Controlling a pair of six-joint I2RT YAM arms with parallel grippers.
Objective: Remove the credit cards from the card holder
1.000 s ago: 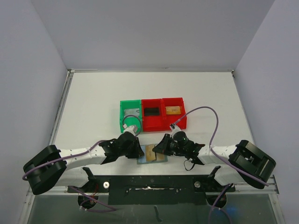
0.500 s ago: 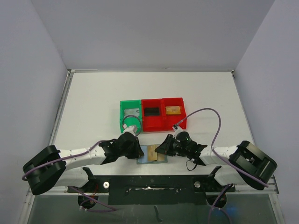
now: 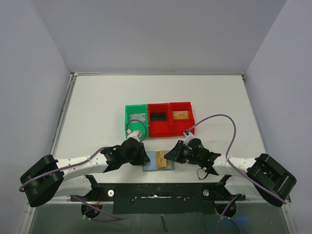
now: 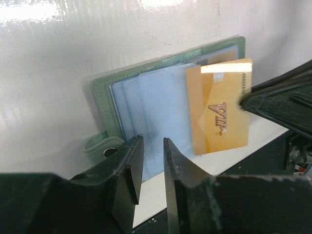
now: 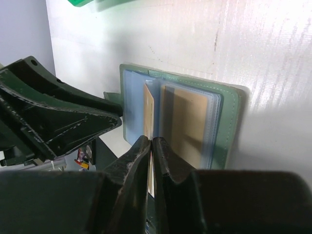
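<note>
**A:** Card holder (image 3: 152, 162): what do you log?

**B:** It lies open and flat on the counter (image 3: 97, 107) at the near edge, between your two grippers. Green stitched cover, snap tab (image 4: 102, 146) on one side, a stack of pale blue clear sleeves inside. One gold card (image 4: 219, 109), printed "VIP", sticks partly out of the sleeves toward your right arm. A second gold card (image 5: 185, 124) sits fully inside its sleeve.

**A:** Arms?

**B:** Both reach in low from the sides and converge on the holder. Your right gripper (image 5: 151, 141) is pinched tight on the free edge of the gold card. Your left gripper (image 4: 152, 146) sits at the tab side, jaws a narrow slot apart over the sleeves. I cannot tell whether a sleeve is caught between them.

**A:** Change over the last second?

**B:** Your right gripper has drawn a little rightward and nearer, and its elbow sits further out. The gold patch now lies toward the holder's right edge, with more bare blue on its left. Your left gripper has barely shifted. The green bin (image 3: 127, 119) and red bins (image 3: 165, 130) beyond are unchanged.
</note>
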